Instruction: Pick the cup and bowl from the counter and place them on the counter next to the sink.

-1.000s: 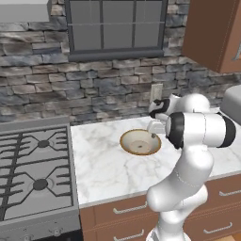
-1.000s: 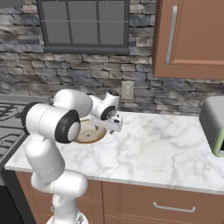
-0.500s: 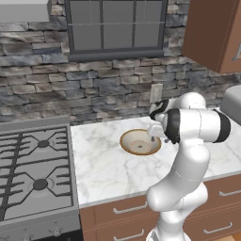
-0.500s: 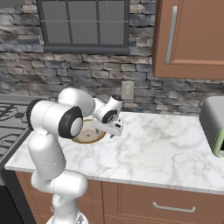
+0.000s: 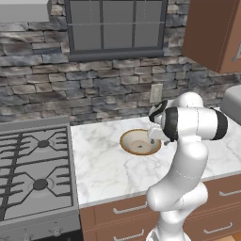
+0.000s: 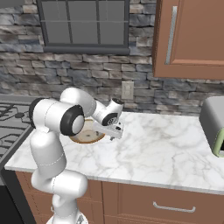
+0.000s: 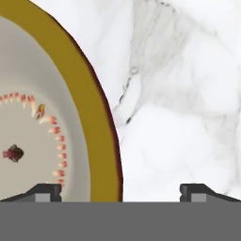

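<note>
The bowl (image 5: 138,142) (image 6: 86,134) is round and shallow, cream inside with a golden-brown rim, and rests on the white marble counter (image 5: 103,164) (image 6: 166,148). My gripper (image 5: 153,138) (image 6: 114,134) hangs low over the bowl's right edge, pointing down. In the hand view the bowl (image 7: 42,117) lies at the left, and its rim runs between the two fingertips of the gripper (image 7: 120,190). One tip is over the bowl's inside, the other over bare counter (image 7: 179,117). The jaws are open and hold nothing. The cup and the sink are out of view.
A grey gas stove (image 5: 33,164) (image 6: 8,118) adjoins the counter on the left. A grey-green appliance (image 6: 214,124) (image 5: 233,101) stands at the counter's right end. A wall outlet (image 5: 156,93) sits behind the bowl, and a wooden cabinet (image 6: 188,35) hangs above right.
The hand has come down from near the wall outlet to just over the bowl's right rim. The jaws have stayed open. The bowl has not moved.
</note>
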